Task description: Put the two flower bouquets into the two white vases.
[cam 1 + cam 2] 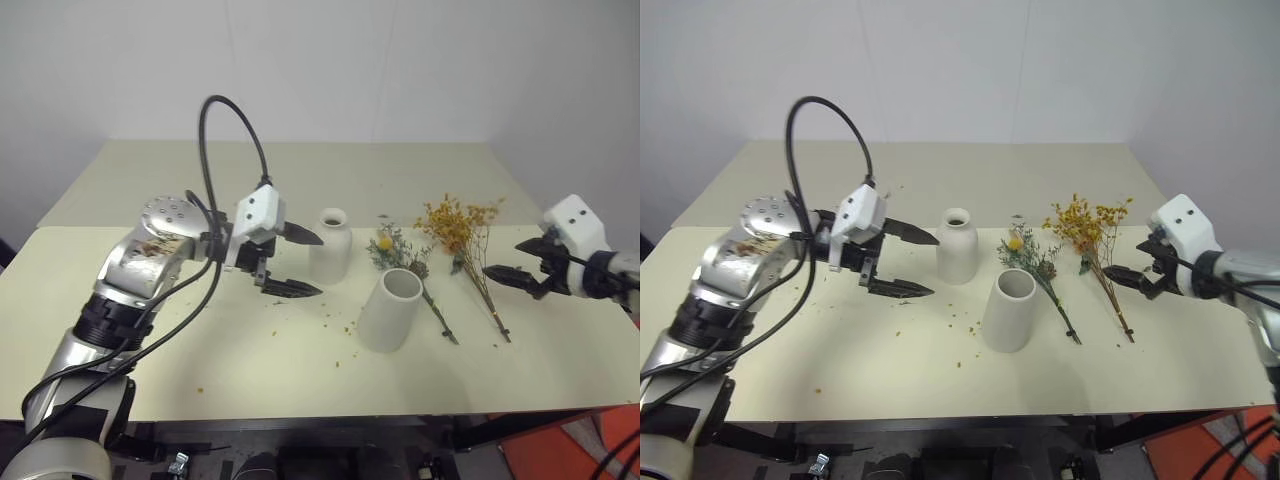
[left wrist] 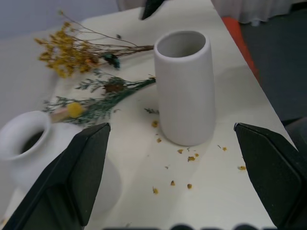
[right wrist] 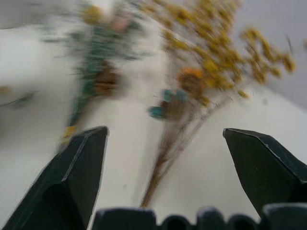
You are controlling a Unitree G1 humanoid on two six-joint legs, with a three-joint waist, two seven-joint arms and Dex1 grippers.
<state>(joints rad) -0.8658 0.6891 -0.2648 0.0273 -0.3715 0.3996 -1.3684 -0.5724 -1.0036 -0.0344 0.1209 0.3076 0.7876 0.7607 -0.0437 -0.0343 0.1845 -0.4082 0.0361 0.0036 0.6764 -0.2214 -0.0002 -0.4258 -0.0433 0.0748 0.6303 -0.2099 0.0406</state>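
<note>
Left eye view: left gripper (image 1: 298, 262) fingers apart, empty, above table (image 1: 250, 360), just left of bottle vase (image 1: 330, 245). Right gripper (image 1: 520, 262) fingers spread wide, empty, just right of yellow bunch (image 1: 462, 228). Green sprig (image 1: 398, 252) lies between yellow bunch and bottle vase; cylinder vase (image 1: 391, 310) upright, near sprig's stems. Crumbs (image 1: 335, 320) on table.

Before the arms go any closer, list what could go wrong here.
1. The left end effector is open beside the bottle-shaped vase; a sideways bump could tip it.
2. The yellow-orange bouquet has thin stems lying flat on the table; the open right end effector may pinch poorly or shed more blossoms.
3. The grey-green bouquet lies near the cylinder vase, so lifting it could nudge that vase.
</note>
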